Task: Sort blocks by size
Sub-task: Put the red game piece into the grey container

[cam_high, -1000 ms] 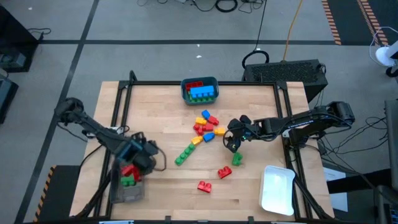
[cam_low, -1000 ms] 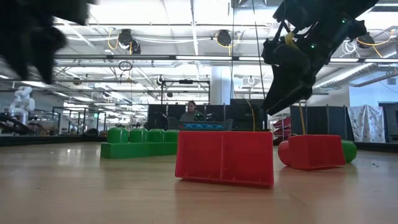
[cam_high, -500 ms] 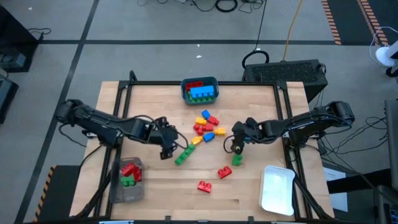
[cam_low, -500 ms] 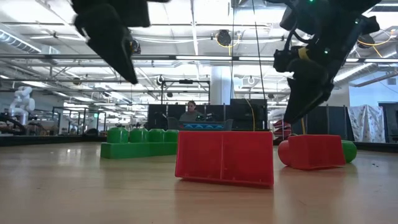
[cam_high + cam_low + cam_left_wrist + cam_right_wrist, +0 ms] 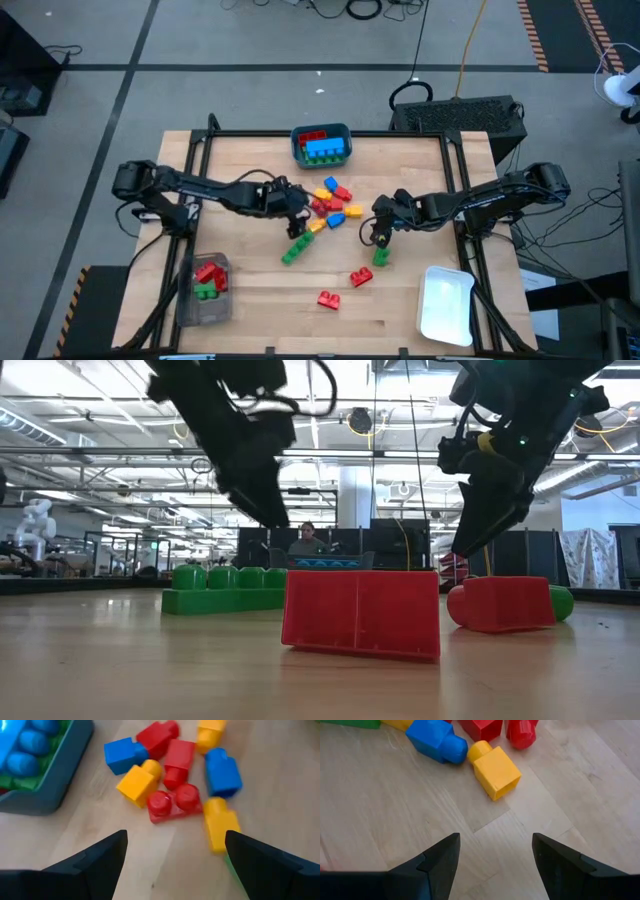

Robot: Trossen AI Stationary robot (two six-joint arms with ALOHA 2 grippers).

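A pile of red, blue and yellow blocks (image 5: 332, 203) lies at the table's middle. A long green brick (image 5: 297, 247), a small green block (image 5: 381, 257) and two red bricks (image 5: 360, 276) (image 5: 328, 298) lie nearer the front. My left gripper (image 5: 295, 212) is open and empty, above the table just left of the pile; its wrist view shows a red two-stud brick (image 5: 174, 802) ahead of the open fingers (image 5: 100, 857). My right gripper (image 5: 378, 235) is open and empty, right of the pile, with a yellow block (image 5: 495, 767) ahead of it.
A teal bin (image 5: 321, 145) with blue and red bricks stands at the far edge. A clear container (image 5: 205, 290) with red and green bricks sits at the near left. A white tray (image 5: 445, 303) lies at the near right.
My left gripper has swung from over the near-left container toward the table's right and far side, up to the left of the block pile. My right gripper has shifted a little toward the right and down. No block has moved.
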